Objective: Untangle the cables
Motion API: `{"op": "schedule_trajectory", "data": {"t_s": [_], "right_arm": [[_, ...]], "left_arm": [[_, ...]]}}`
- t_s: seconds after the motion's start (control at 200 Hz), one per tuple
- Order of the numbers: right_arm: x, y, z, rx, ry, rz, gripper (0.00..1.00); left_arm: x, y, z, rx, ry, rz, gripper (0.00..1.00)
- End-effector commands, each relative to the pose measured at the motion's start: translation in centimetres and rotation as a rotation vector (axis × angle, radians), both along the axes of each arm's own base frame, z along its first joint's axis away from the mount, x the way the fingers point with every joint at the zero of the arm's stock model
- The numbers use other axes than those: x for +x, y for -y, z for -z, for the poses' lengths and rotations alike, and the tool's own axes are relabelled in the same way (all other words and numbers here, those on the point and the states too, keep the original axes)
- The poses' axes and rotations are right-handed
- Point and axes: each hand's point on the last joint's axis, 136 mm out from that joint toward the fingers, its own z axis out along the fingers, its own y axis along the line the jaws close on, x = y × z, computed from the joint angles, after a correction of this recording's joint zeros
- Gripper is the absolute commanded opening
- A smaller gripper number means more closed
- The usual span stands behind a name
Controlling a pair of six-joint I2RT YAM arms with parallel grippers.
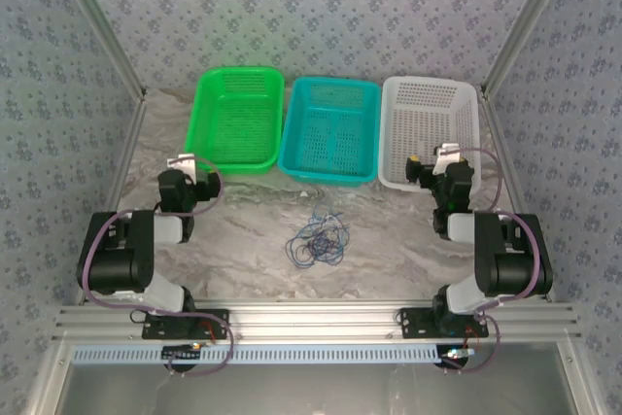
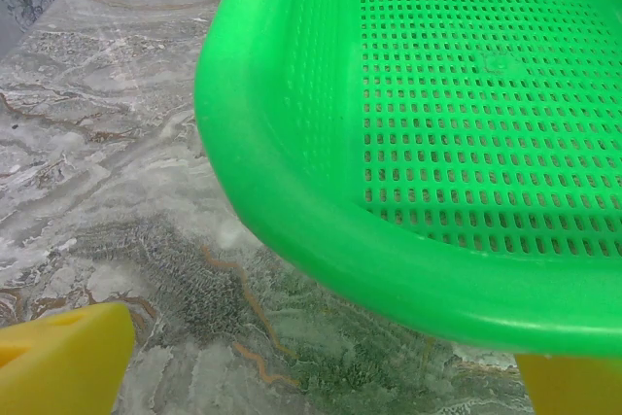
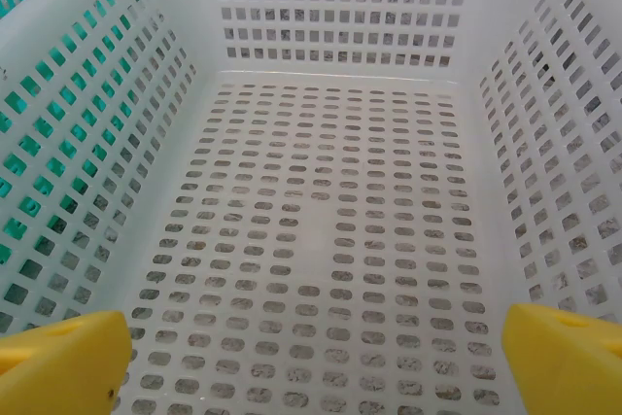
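The cables lie in a small tangle of thin blue, white and dark loops on the marble table, midway between the two arms. My left gripper stands open over the table at the near left corner of the green basket, well left of the tangle. In the left wrist view its yellow fingertips sit wide apart with bare marble between them, close to the green basket. My right gripper stands open at the white basket; its yellow fingertips frame the white basket floor, nothing between them.
Three perforated baskets stand in a row at the back, green, teal and white. Patterned walls and metal posts close in the sides. A metal rail holds both arm bases at the near edge.
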Motion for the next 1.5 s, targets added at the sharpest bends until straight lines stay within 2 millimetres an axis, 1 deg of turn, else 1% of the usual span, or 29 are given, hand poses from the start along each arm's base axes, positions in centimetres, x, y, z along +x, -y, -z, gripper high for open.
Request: {"op": "schedule_trajectory", "data": {"t_s": [0.0, 0.755, 0.8, 0.869, 0.904, 0.924, 0.929, 1.004, 1.044, 1.099, 1.144, 1.244, 1.339, 1.424, 1.494], "right_arm": [[-1.2, 0.1, 3.4, 0.001, -0.118, 0.003, 1.0], [-1.2, 0.1, 3.4, 0.01, -0.119, -0.002, 1.0], [-1.2, 0.2, 3.3, 0.009, -0.116, 0.0, 1.0], [-1.0, 0.1, 3.0, 0.008, -0.124, -0.007, 0.98], [-0.8, 0.0, 2.4, 0.005, -0.124, -0.005, 0.99], [-0.6, 0.1, 2.1, 0.004, -0.126, 0.0, 0.99], [-0.6, 0.2, 1.8, 0.004, -0.127, 0.003, 0.99], [-0.2, 0.6, 0.8, 0.027, -0.224, 0.03, 1.0], [-0.3, 0.5, 0.8, 0.047, -0.305, 0.029, 0.98], [-0.5, -0.4, 0.5, 0.061, -0.366, -0.02, 0.93], [-0.7, -1.1, -0.1, 0.078, -0.384, -0.049, 0.91], [-1.1, -2.6, -1.8, 0.096, -0.386, -0.089, 0.9], [-1.2, -3.7, -4.1, 0.101, -0.37, -0.109, 0.9], [-1.0, -3.9, -5.5, 0.132, -0.368, -0.082, 0.91], [-0.7, -4.2, -5.3, 0.18, -0.426, -0.069, 0.9]], "left_arm": [[0.9, -0.1, -1.3, 0.006, 0.043, -0.001, 0.99], [0.9, -0.1, -1.2, 0.003, 0.042, 0.0, 1.0], [1.0, -0.1, -1.5, 0.004, 0.038, 0.0, 0.99], [1.2, 0.0, -2.6, 0.008, 0.017, 0.001, 0.99], [1.0, -0.2, -3.1, 0.009, -0.015, -0.021, 0.99], [0.9, -0.3, -3.8, 0.002, -0.021, -0.035, 0.99], [0.9, -0.3, -3.9, 0.001, -0.026, -0.037, 0.99], [-0.5, -0.4, -5.2, -0.008, -0.066, -0.072, 0.99], [-1.3, -0.5, -6.3, -0.003, -0.05, -0.1, 0.99], [-2.5, -0.4, -7.4, -0.013, -0.033, -0.116, 0.99], [-3.4, -0.1, -8.4, -0.022, -0.022, -0.105, 0.99], [-4.9, 0.1, -10.2, -0.025, -0.01, -0.124, 0.99], [-5.9, 0.6, -11.9, -0.039, 0.015, -0.125, 0.99], [-6.0, 1.4, -13.6, -0.046, 0.064, -0.108, 0.99], [-4.9, 2.6, -14.9, -0.045, 0.084, -0.05, 0.99]]}}
